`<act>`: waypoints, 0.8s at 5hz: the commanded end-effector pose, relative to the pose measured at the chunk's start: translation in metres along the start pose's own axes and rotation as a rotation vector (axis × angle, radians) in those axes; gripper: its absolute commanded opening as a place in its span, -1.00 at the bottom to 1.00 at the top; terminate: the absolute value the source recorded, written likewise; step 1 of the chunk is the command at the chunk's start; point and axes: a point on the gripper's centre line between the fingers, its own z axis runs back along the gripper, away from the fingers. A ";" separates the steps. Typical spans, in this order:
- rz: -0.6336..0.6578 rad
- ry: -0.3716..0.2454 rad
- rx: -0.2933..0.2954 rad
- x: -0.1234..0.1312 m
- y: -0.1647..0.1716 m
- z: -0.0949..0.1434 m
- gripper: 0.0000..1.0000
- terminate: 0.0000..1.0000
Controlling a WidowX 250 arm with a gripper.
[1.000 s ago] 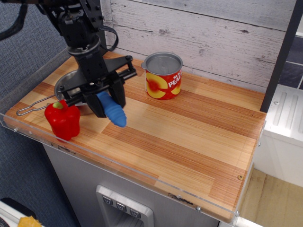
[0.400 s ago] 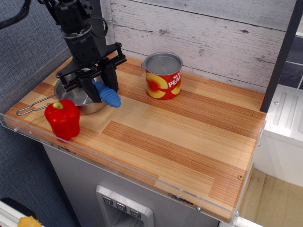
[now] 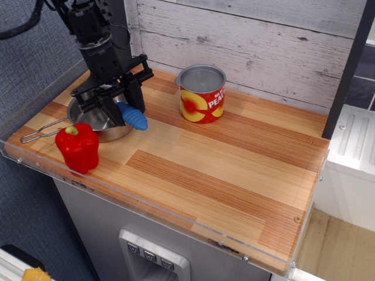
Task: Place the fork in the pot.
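Observation:
The fork (image 3: 132, 116) shows its ribbed blue handle, slanting down to the right over the pot's right rim; its tines are hidden behind my fingers. The pot (image 3: 96, 125) is a shallow shiny steel pan at the table's left, with a thin wire loop handle (image 3: 40, 132) pointing to the front left. My black gripper (image 3: 122, 108) hangs over the pot's right side, shut on the upper end of the fork.
A red bell pepper (image 3: 77, 147) stands in front of the pot, touching or nearly touching it. A red-and-yellow peaches can (image 3: 201, 94) stands to the right near the white plank wall. The wooden table top (image 3: 234, 170) extends right and forward.
My gripper has carried the fork up and to the left, from in front of the pot to over its right rim. In the last stretch it shifted only slightly.

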 end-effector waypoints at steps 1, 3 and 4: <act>-0.005 -0.013 -0.012 0.003 0.001 0.011 1.00 -1.00; -0.051 -0.049 0.024 0.000 0.005 0.031 1.00 -1.00; -0.060 -0.086 0.010 -0.002 0.005 0.048 1.00 -1.00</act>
